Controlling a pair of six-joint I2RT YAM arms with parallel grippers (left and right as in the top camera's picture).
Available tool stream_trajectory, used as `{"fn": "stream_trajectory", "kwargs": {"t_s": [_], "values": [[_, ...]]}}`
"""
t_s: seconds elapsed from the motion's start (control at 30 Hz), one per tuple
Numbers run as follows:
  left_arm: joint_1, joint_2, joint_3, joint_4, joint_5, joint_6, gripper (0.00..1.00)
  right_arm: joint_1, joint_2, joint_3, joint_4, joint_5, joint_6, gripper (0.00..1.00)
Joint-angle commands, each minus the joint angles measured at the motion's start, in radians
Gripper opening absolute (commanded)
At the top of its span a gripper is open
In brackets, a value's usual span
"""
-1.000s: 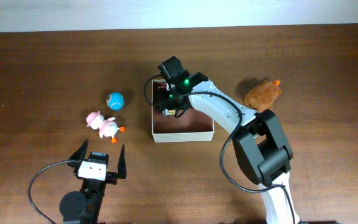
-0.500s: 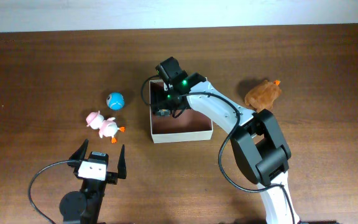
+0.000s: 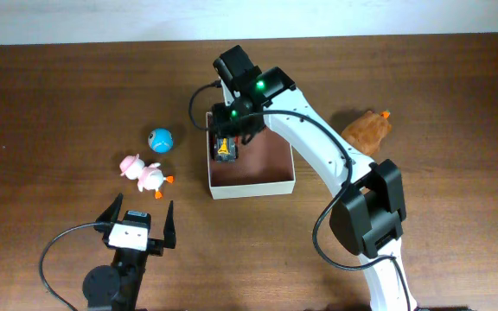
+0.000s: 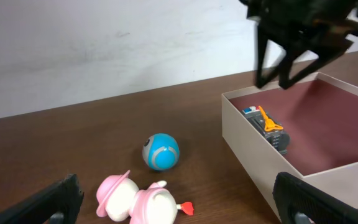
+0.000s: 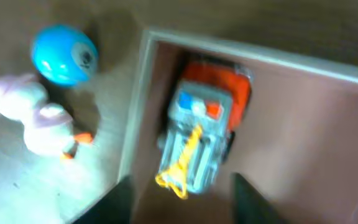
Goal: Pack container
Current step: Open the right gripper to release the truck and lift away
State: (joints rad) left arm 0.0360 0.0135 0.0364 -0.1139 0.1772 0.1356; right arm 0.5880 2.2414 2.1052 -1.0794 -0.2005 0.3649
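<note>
The container [image 3: 266, 166] is a square shallow box with white walls and a pink-brown inside, at the table's middle. A grey and orange toy truck [image 3: 225, 149] with a yellow hook lies inside it by the left wall. My right gripper [image 3: 229, 131] is open and empty just above the truck, and the right wrist view shows its fingers [image 5: 185, 199] apart over the truck [image 5: 202, 130]. My left gripper [image 3: 137, 221] is open and empty near the front edge. A blue ball [image 3: 161, 138] and a pink duck [image 3: 145, 174] lie left of the container.
A brown plush toy [image 3: 366, 130] lies right of the container, behind the right arm. The left wrist view shows the ball [image 4: 161, 151], the duck [image 4: 138, 199], the container's near wall [image 4: 247, 146] and the truck [image 4: 267, 124].
My right gripper has lifted and moved back from inside the container. The toy truck now lies free on the container's floor. The left arm has not moved.
</note>
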Motion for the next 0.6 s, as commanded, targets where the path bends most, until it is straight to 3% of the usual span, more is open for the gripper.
{"fn": "stream_trajectory", "kwargs": {"t_s": [0.0,0.2,0.57], "values": [[0.007,-0.008,-0.004,0.0,0.014,0.012,1.0,0.002,-0.008,-0.013,-0.041,-0.005,-0.01,0.32],[0.007,-0.008,-0.004,0.0,0.014,0.012,1.0,0.022,-0.008,-0.042,-0.101,0.002,-0.014,0.29],[0.007,-0.008,-0.004,0.0,0.014,0.012,1.0,0.079,-0.008,-0.163,-0.023,0.082,0.01,0.29]]}}
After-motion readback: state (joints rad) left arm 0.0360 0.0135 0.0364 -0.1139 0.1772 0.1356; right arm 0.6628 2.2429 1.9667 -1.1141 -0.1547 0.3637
